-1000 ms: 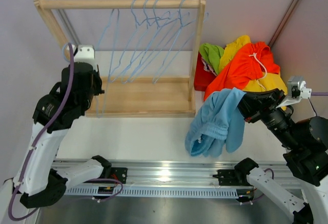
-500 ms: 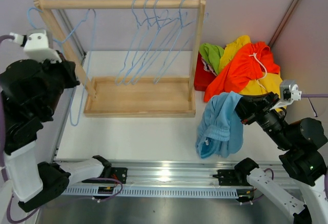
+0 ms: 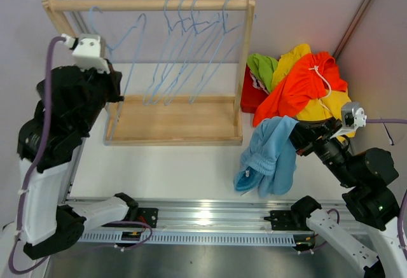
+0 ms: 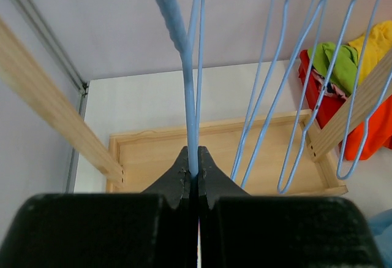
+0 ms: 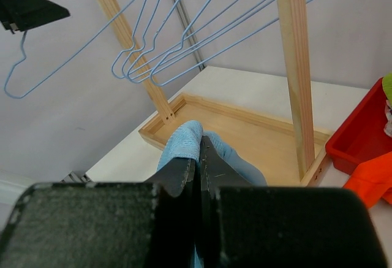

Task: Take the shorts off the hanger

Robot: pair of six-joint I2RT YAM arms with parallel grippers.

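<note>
at the right of the table, the right gripper point(image 5: 198, 156) is clamped on the light blue shorts point(image 3: 270, 157), which dangle from it just right of the wooden rack point(image 3: 146, 4). the left gripper point(image 4: 197, 168) pinches a bare blue hanger point(image 4: 190, 90) near the rack's left post. the other shorts point(image 3: 305, 81) lie heaped over the red bin point(image 3: 253, 97)

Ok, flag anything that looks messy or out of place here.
The shorts pile spills over the red bin, far right, in a loose heap. The light blue shorts dangle crumpled from the right gripper. One blue hanger sits askew in the left gripper.
</note>
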